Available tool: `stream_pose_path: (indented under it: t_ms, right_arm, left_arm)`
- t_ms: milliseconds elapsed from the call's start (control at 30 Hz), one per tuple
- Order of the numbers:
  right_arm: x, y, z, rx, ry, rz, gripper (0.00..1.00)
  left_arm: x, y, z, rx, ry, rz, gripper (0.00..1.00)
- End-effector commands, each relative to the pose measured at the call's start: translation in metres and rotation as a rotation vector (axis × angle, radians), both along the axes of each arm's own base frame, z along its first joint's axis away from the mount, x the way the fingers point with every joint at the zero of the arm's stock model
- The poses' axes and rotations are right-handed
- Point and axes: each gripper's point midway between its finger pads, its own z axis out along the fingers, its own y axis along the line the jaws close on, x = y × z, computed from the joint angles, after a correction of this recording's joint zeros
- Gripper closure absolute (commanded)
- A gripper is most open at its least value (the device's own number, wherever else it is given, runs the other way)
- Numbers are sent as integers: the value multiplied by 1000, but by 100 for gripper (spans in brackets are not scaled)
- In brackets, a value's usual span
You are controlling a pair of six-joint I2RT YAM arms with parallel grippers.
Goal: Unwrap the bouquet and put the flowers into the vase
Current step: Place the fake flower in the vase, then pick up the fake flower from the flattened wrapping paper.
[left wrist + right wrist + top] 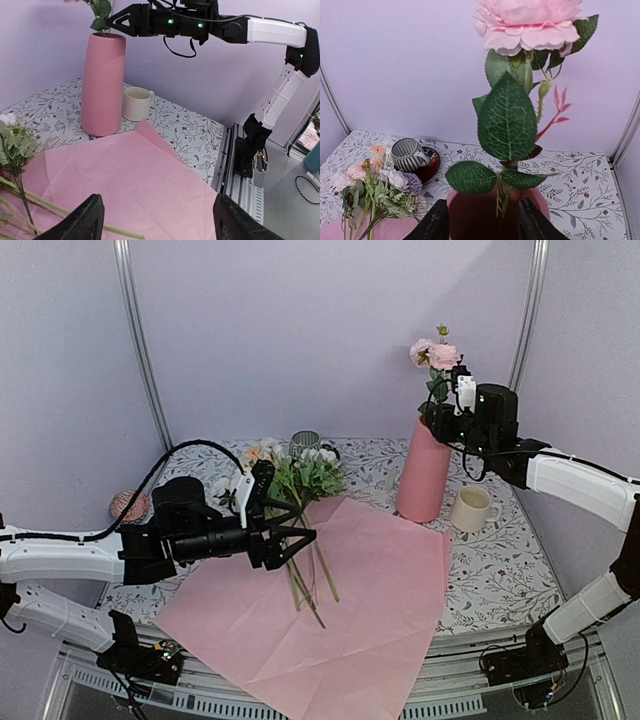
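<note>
At the far right of the bench [500, 575], the vase [424, 480]: upright, tall and pink, with a cream cup [472, 508] just beside it on the right. In the vase, two pink roses [436, 354] on a leafy green stem, their heads well above the rim and a small bud over them.

Right at that rim, the right gripper [485, 221], spread, with one finger on either side of the stem. Neither finger touching the stem as far as the wrist view tells, and nothing pinched.

Across the middle of the bench, the pink paper [340, 620], unfolded flat and reaching past the near edge. On its far left part, the flowers [300, 480] in a loose bunch, with white, peach, pink and lavender heads toward the back. Bare green stems fanned out toward the near edge.

Above those stems, the left gripper [297, 543], pointing right, fingers wide apart and empty. In its own wrist view, the stems off to the lower left, one reaching into the gap between the fingers. Contact with the stems impossible to tell from above.

Behind the flower heads, a striped mug [304, 443] on a red saucer. At the far left edge of the bench, a small pinkish round thing [128, 505], too small to name.
</note>
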Motion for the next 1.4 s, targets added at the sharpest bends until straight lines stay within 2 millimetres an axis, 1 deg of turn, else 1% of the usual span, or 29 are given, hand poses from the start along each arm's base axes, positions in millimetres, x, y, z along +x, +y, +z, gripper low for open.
stream_pose_path:
  t_ms: [0, 67, 100, 167, 200, 267, 300, 367, 500, 533, 600, 700, 767, 800, 867, 933, 1033, 1100, 1233, 1367]
  right_arm:
    - [-11, -5, 15, 7, 13, 12, 49]
    - [-16, -3, 13, 1, 50, 30, 47]
    - [-20, -3, 9, -6, 79, 43, 45]
    - [-30, -1, 8, -3, 106, 76, 42]
    - [-36, 1, 9, 7, 121, 98, 39]
    - [-52, 5, 14, 32, 144, 153, 35]
    - [-60, 8, 15, 48, 161, 181, 34]
    - [-74, 10, 20, 75, 182, 218, 33]
    - [-101, 17, 24, 117, 229, 295, 31]
    - [-109, 22, 26, 130, 235, 328, 30]
    - [-125, 36, 29, 150, 249, 411, 30]
    - [-152, 69, 34, 163, 251, 554, 30]
    - [-173, 97, 34, 159, 246, 658, 30]
    - [-188, 125, 28, 155, 231, 747, 30]
    - [-188, 139, 13, 149, 247, 772, 30]
    - [-185, 151, -2, 148, 279, 779, 30]
    - [-178, 163, -25, 130, 332, 777, 30]
    - [-175, 168, -36, 118, 354, 775, 29]
    - [-174, 174, -52, 115, 363, 782, 29]
    - [-172, 179, -68, 118, 377, 785, 29]
  left_arm:
    - [-1, -1, -2, 5, 10, 9, 23]
    - [0, 1, -5, 9, 12, 18, 23]
    - [1, 2, -7, 15, 15, 26, 23]
    - [7, 4, -13, 35, 22, 60, 20]
    - [13, 8, -16, 49, 29, 101, 18]
    - [27, 19, -24, 79, 50, 210, 4]
    - [32, 25, -28, 90, 54, 252, 2]
    - [37, 32, -33, 107, 58, 291, 2]
    - [40, 33, -39, 124, 80, 293, 2]
    - [41, 33, -43, 133, 92, 296, 2]
    - [46, 36, -48, 136, 117, 315, 2]
    - [55, 42, -59, 138, 170, 348, 4]
    - [62, 49, -67, 134, 216, 371, 6]
    - [72, 59, -79, 122, 288, 405, 10]
    - [80, 66, -92, 118, 350, 428, 15]
    - [83, 68, -102, 124, 396, 427, 27]
    - [88, 70, -115, 144, 442, 438, 48]
    - [91, 72, -124, 164, 464, 454, 56]
    - [102, 76, -146, 203, 525, 493, 61]
    - [111, 74, -170, 244, 612, 516, 62]
